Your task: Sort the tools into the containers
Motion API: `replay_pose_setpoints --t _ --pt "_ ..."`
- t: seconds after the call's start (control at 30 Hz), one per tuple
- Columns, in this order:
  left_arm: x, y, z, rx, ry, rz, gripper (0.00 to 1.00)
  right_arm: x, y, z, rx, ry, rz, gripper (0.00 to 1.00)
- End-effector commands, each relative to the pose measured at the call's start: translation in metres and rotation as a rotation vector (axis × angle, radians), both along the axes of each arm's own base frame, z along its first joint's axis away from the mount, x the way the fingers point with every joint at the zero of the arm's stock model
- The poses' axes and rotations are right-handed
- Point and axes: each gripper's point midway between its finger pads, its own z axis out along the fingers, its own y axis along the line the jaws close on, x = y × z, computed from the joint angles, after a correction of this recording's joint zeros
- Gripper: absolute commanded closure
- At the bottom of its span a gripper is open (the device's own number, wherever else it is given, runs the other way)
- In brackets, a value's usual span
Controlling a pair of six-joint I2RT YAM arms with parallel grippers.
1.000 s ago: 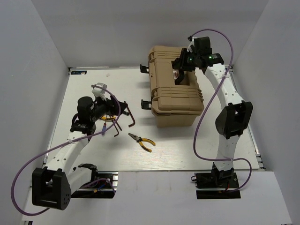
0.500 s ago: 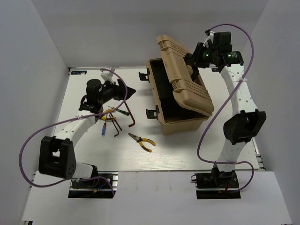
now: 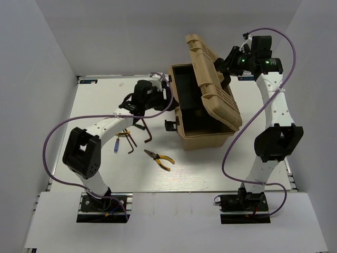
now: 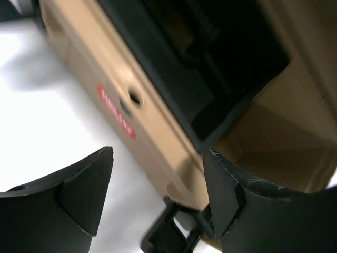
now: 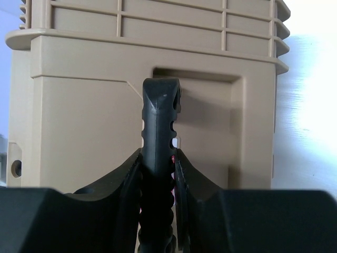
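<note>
Right gripper [image 5: 158,156], clamping the black handle [image 5: 160,105], is holding the toolbox lid [image 3: 211,79] open. The left gripper [image 4: 158,153], spread and empty, must reach for the toolbox's front edge next.

One toolbox [image 3: 202,129]; two pliers [image 3: 158,157]; one screwdriver [image 3: 115,147]

I am seeing the toolbox [image 5: 84,121] showing matt, ribbed tan plastic, its handle [image 5: 160,113] looking like ridged black plastic, the pliers [image 3: 159,157] wearing glossy yellow grips on dark metal, and the table [image 3: 210,168] lying smooth and white.

The left hand [image 4: 158,158] gapes wide, the right hand [image 5: 158,155] clamps tight.
</note>
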Motion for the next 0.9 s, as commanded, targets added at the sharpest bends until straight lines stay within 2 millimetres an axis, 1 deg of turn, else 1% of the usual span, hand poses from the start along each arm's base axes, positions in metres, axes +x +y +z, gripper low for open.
replay_pose_setpoints --t 0.0,0.03,0.07,0.1,0.13,0.17,0.2,0.23,0.27,0.3,0.33,0.37,0.43,0.47,0.5,0.53,0.57,0.6,0.67,0.7,0.73,0.77,0.8,0.83,0.87 --pt "-0.003 -0.001 -0.006 0.076 0.027 0.058 0.21 -0.005 -0.019 0.129 0.1 -0.393 -0.03 1.0" --pt "-0.009 -0.011 -0.012 0.083 0.036 0.035 0.21 -0.004 -0.017 0.125 0.114 -0.376 -0.028 1.0" --pt "-0.008 -0.014 -0.006 0.094 0.019 0.035 0.21 0.0 -0.031 0.125 0.115 -0.379 -0.055 1.0" --pt "-0.011 -0.016 -0.013 0.113 0.039 0.033 0.21 -0.001 -0.029 0.123 0.138 -0.364 -0.048 1.0" --pt "-0.013 -0.019 -0.011 0.124 0.03 0.028 0.21 0.0 -0.029 0.123 0.146 -0.365 -0.043 1.0" --pt "-0.013 -0.026 -0.009 0.135 0.012 0.022 0.21 0.0 -0.032 0.12 0.15 -0.356 -0.044 1.0" --pt "-0.015 -0.027 -0.018 0.16 0.028 0.032 0.21 0.001 -0.031 0.12 0.158 -0.354 -0.041 1.0" --pt "-0.014 -0.027 -0.014 0.165 0.021 0.028 0.21 0.001 -0.032 0.12 0.161 -0.355 -0.038 1.0" --pt "-0.013 -0.033 -0.012 0.169 0.011 0.03 0.21 -0.002 -0.032 0.122 0.167 -0.358 -0.034 1.0" --pt "-0.017 -0.037 -0.011 0.182 0.007 0.02 0.21 -0.001 -0.031 0.119 0.175 -0.349 -0.032 1.0" --pt "-0.014 -0.036 -0.015 0.197 0.012 0.036 0.21 -0.002 -0.032 0.12 0.186 -0.35 -0.026 1.0" --pt "-0.018 -0.041 -0.02 0.206 0.023 0.021 0.21 -0.003 -0.032 0.12 0.195 -0.344 -0.023 1.0" --pt "-0.021 -0.045 -0.02 0.211 0.019 0.02 0.21 -0.005 -0.033 0.12 0.209 -0.344 -0.019 1.0" --pt "-0.024 -0.049 -0.016 0.2 0.004 0.012 0.21 -0.005 -0.032 0.121 0.215 -0.345 -0.014 1.0" --pt "-0.023 -0.049 -0.017 0.197 0.0 0.013 0.21 -0.005 -0.032 0.119 0.218 -0.339 -0.013 1.0" --pt "-0.026 -0.053 -0.009 0.183 -0.017 0.005 0.21 -0.006 -0.032 0.12 0.232 -0.335 -0.009 1.0" --pt "-0.028 -0.052 -0.013 0.189 -0.01 0.004 0.21 -0.005 -0.032 0.12 0.235 -0.338 -0.005 1.0" --pt "-0.028 -0.057 -0.004 0.181 -0.033 -0.007 0.21 -0.007 -0.03 0.117 0.246 -0.325 -0.002 1.0" --pt "-0.027 -0.055 -0.015 0.22 0.005 0.0 0.21 -0.006 -0.03 0.119 0.255 -0.333 0.005 1.0" --pt "-0.026 -0.058 -0.021 0.248 0.007 0.002 0.22 -0.008 -0.028 0.116 0.27 -0.319 0.017 1.0" --pt "-0.026 -0.055 -0.023 0.261 0.013 0.012 0.24 -0.008 -0.029 0.115 0.271 -0.319 0.018 1.0" --pt "-0.027 -0.056 -0.031 0.283 0.023 0.019 0.25 -0.012 -0.029 0.118 0.272 -0.323 0.023 1.0" --pt "-0.027 -0.054 -0.033 0.293 0.027 0.027 0.29 -0.012 -0.032 0.118 0.265 -0.332 0.023 1.0" --pt "-0.026 -0.052 -0.033 0.297 0.025 0.035 0.3 -0.011 -0.037 0.123 0.255 -0.357 0.018 1.0" --pt "-0.026 -0.05 -0.035 0.307 0.029 0.043 0.31 -0.015 -0.038 0.12 0.238 -0.349 0.017 1.0"
